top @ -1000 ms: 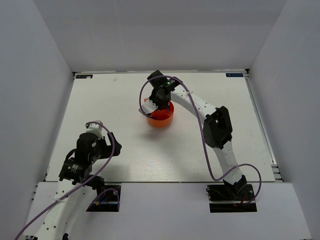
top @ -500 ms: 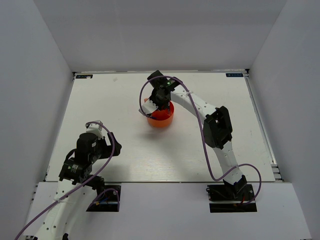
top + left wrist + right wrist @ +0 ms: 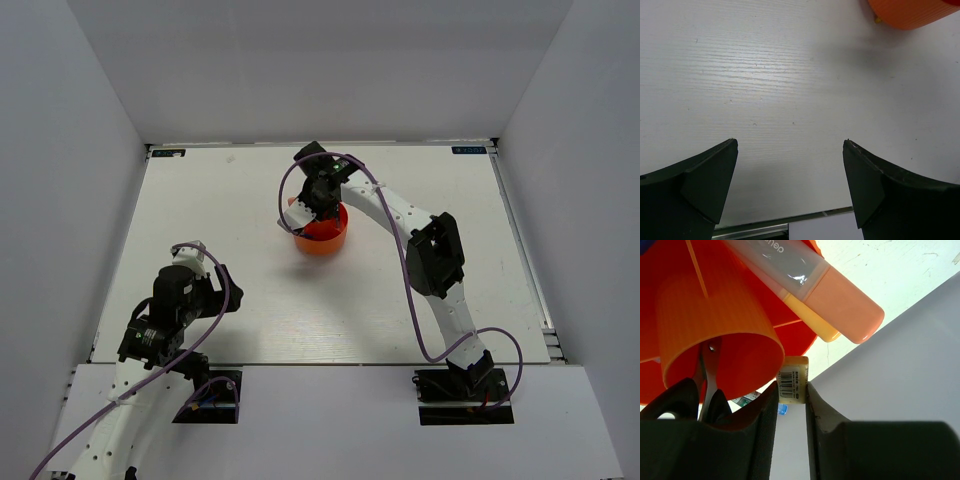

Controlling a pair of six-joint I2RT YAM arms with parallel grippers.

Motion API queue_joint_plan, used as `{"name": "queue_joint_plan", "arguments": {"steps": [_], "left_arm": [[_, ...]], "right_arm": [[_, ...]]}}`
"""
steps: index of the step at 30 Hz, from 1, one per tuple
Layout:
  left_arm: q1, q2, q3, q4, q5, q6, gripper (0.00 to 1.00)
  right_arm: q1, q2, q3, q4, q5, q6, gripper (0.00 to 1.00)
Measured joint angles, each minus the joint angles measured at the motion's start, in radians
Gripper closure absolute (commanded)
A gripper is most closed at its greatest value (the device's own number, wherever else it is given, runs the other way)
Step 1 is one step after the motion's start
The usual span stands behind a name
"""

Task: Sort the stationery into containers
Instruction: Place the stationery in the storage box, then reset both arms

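The round orange tub (image 3: pixel 325 232) stands mid-table; its central ring (image 3: pixel 715 330) fills the right wrist view. My right gripper (image 3: pixel 312 205) hangs over the tub's back part, shut (image 3: pixel 791 390) on a small beige eraser block (image 3: pixel 794 374) with a barcode label, held beside the ring. Black-handled scissors (image 3: pixel 707 385) stand in the ring. A whitish pen with a peach cap (image 3: pixel 830 295) and a yellow one (image 3: pixel 812 320) lean out of the tub. My left gripper (image 3: pixel 215 290) is open and empty (image 3: pixel 790 145) over bare table; the tub's edge (image 3: pixel 910 12) shows far ahead.
White walls enclose the table on three sides. A tiny yellow bit (image 3: pixel 877 20) lies at the tub's base. A blue tip (image 3: pixel 782 409) and a green-labelled item (image 3: pixel 746 399) show under the ring. The table's near metal edge (image 3: pixel 755 231) lies below my left fingers.
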Motion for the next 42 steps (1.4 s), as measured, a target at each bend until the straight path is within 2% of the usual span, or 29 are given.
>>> {"name": "queue_joint_plan", "arguments": {"steps": [6,22,33,35,37,40,42], "left_arm": [[0.000,0.000,0.000,0.000,0.000,0.000,0.04],[0.001,-0.001,0.000,0.000,0.000,0.000,0.04],[0.019,0.000,0.000,0.001,-0.001,0.000,0.02],[0.022,0.001,0.000,0.001,-0.001,0.000,0.02],[0.025,0.002,0.000,0.001,-0.001,0.000,0.01],[0.026,0.006,-0.002,0.006,0.000,0.001,0.00],[0.026,0.006,-0.006,0.014,0.002,0.002,0.00]], "right_arm": [[0.001,0.000,-0.008,0.005,0.001,-0.005,0.63],[0.002,-0.001,-0.018,0.032,-0.005,-0.011,0.60],[0.028,-0.082,-0.049,0.098,-0.065,0.079,0.58],[0.035,-0.121,-0.065,0.124,-0.067,0.119,0.51],[0.041,-0.159,-0.082,0.169,-0.063,0.201,0.38],[0.055,-0.217,-0.105,0.275,0.015,0.411,0.25],[0.065,-0.236,-0.073,0.285,0.083,0.563,0.21]]}}
